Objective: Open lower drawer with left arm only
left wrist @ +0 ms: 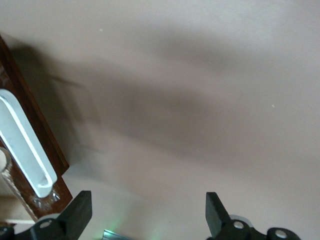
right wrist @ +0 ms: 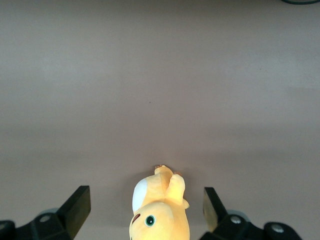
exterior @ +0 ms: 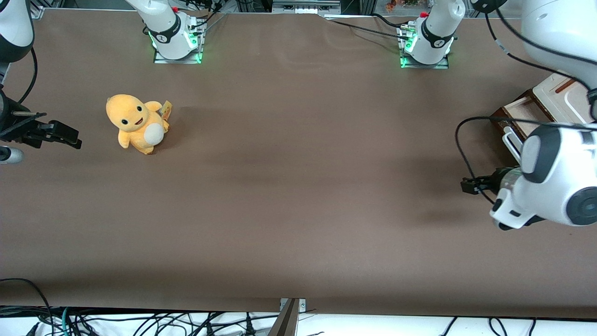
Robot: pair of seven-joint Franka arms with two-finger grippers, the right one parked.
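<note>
A: Glossy white left arm (exterior: 555, 182), elbow bent, end effector (left wrist: 145, 215) spread wide, nothing gripped, just beside the white bar handle (left wrist: 22, 142).

B: Lower drawer (exterior: 522, 114)?

A: Pulled out, working arm's end; dark wood front, pale inside. Matte brown counter (exterior: 298, 186); orange plush toy (exterior: 136, 123) toward the parked arm's end.

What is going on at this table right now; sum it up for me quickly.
The glossy white left arm is working on the shallow wooden lower drawer with the dark brown front and long white bar handle. The drawer stands partly pulled out, its pale inside showing. The arm's black gripper hangs open beside the handle, holding nothing, with only brown table between its fingers. An orange plush toy sits toward the parked arm's end.
</note>
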